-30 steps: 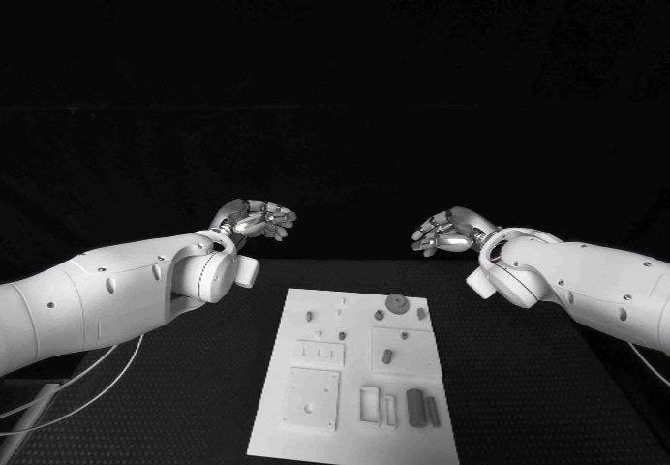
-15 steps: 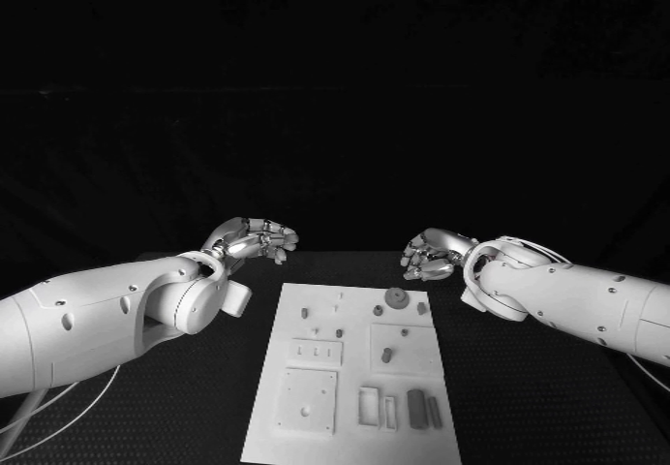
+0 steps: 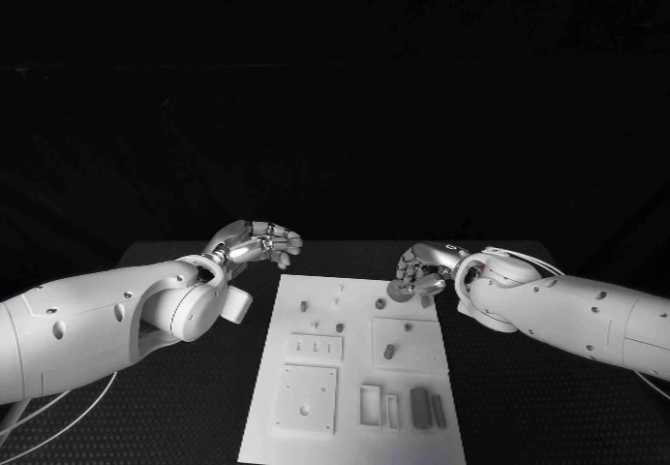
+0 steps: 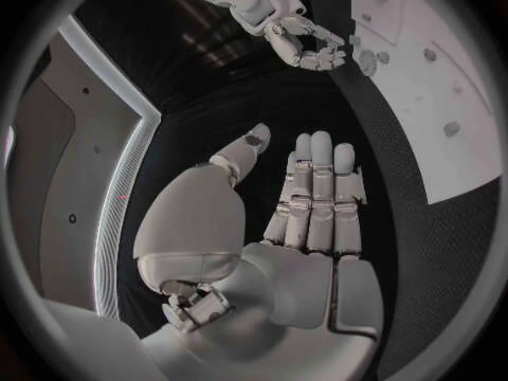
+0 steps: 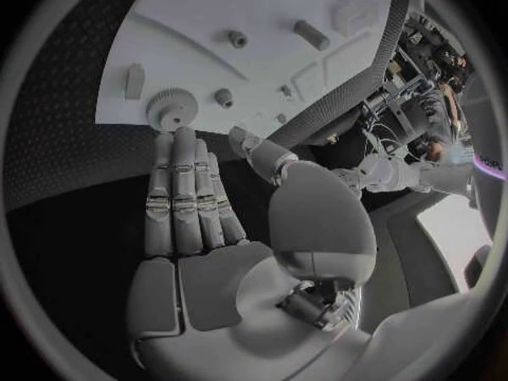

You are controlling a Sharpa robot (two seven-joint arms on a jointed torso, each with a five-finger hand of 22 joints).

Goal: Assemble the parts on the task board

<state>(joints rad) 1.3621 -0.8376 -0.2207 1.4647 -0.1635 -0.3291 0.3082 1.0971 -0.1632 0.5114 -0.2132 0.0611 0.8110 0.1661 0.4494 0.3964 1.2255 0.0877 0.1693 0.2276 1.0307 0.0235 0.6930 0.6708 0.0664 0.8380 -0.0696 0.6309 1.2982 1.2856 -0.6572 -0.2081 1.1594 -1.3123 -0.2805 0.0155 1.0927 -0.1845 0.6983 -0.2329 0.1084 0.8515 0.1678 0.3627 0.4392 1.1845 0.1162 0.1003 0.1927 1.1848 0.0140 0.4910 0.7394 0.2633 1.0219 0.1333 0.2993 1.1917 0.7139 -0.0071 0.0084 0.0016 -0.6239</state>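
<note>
the right hand (image 3: pixel 414 274), fingers partly curled and empty, hovers by the gear (image 5: pixel 166 108) at the board's (image 3: pixel 328 387) far edge, likely needing to grasp it.

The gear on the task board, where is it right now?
In the head view the gear sits at the far right corner of the task board, just under the fingers of the right hand; whether they touch it is unclear.
</note>
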